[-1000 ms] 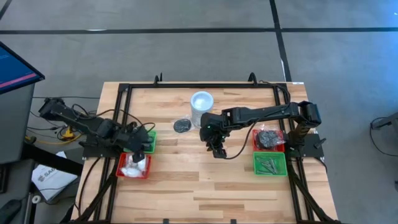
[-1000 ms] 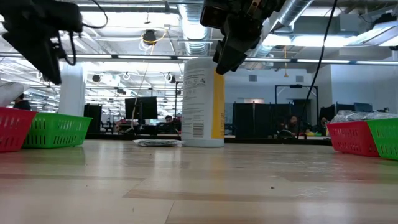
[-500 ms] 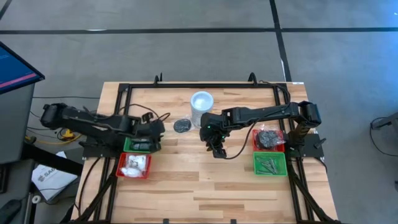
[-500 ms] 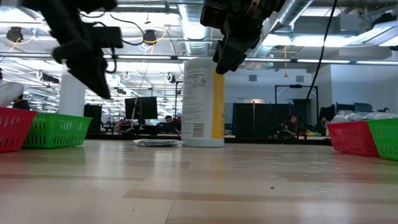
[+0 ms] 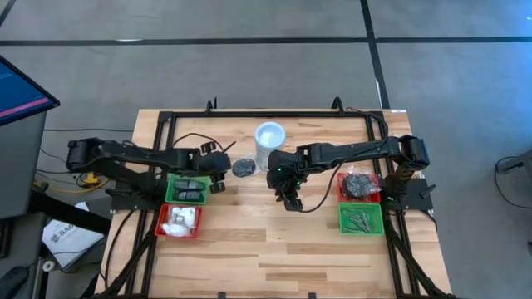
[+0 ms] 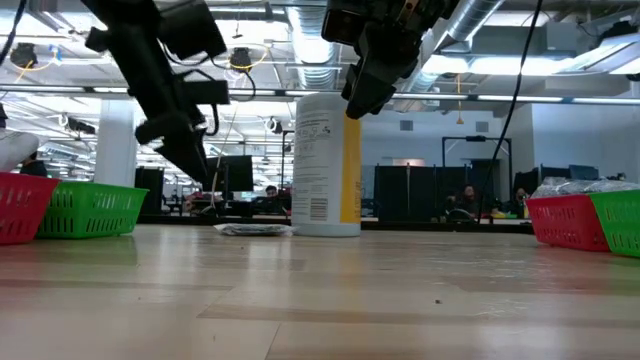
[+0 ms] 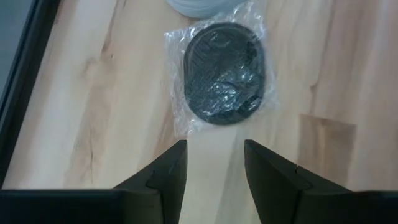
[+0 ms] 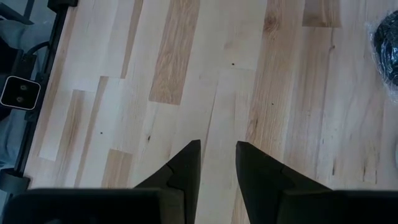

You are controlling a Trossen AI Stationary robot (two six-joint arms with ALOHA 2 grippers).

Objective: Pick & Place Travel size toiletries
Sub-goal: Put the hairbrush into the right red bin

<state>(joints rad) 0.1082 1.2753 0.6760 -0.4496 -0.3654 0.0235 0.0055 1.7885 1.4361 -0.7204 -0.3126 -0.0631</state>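
Clear plastic wraps the flat black pad [image 7: 224, 74] lying on the table [image 5: 274, 249], just beside the white canister [image 5: 270, 143] on the left arm's side. That is the toiletry in play. The left gripper [image 5: 218, 163] hangs near the canister, on the far side of the pad from it, its fingers [image 7: 168, 171] parted with nothing between them and pointed straight at the packet (a line-up for a pick, by my reading). The gap looks narrower than the packet is wide, so the grab may call for a wider spread or a bite on the wrapper's edge.

The right gripper [image 5: 288, 198] hovers close to the canister on its near side, above bare wood, fingers a little apart and empty; it seems to be waiting out of the left arm's path.

Well off to the canister's left sit a green tray [image 5: 173, 196] with dark oblong pieces and a red tray [image 5: 164, 224] with white packets; well off to its right, another red tray [image 5: 344, 194] and green tray [image 5: 344, 225] hold more small items.

A second ago the left gripper was back over those left-hand trays; it has since swung across toward the canister and now faces the pad. The right arm has not moved.
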